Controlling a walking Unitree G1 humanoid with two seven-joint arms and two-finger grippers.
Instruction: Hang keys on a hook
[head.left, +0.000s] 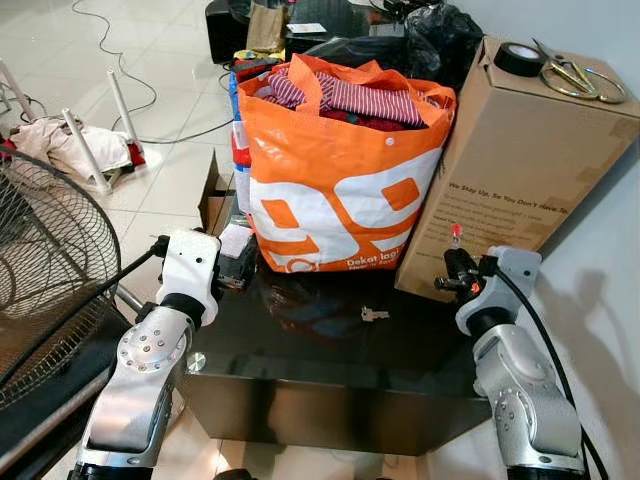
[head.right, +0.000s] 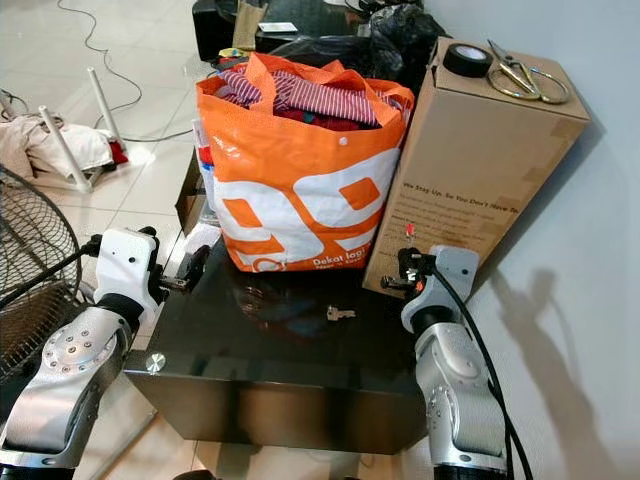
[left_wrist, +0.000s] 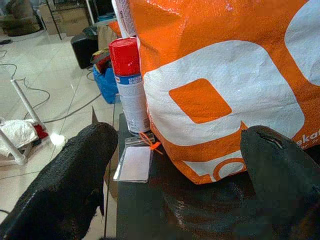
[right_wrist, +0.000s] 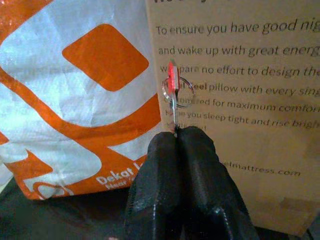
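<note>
My right gripper (head.left: 452, 268) hovers above the right side of the black glossy table (head.left: 330, 385), just in front of the cardboard box. It is shut on a small key (right_wrist: 173, 95) with a red head and a metal ring, held upright above the fingertips (right_wrist: 186, 142). A second silver key (head.left: 374, 314) lies flat on the table's middle, in front of the orange bag. My left gripper (head.left: 240, 265) is at the table's left edge, open, with both black fingers (left_wrist: 75, 170) spread wide and nothing between them.
A stuffed orange shopping bag (head.left: 345, 170) stands at the table's back. The tall cardboard box (head.left: 520, 170) on the right carries a tape roll (head.left: 520, 58) and scissors (head.left: 580, 78). A red-capped spray can (left_wrist: 129, 85) and a clear card holder (left_wrist: 134, 162) sit beside the bag. A fan grille (head.left: 40, 270) stands at left.
</note>
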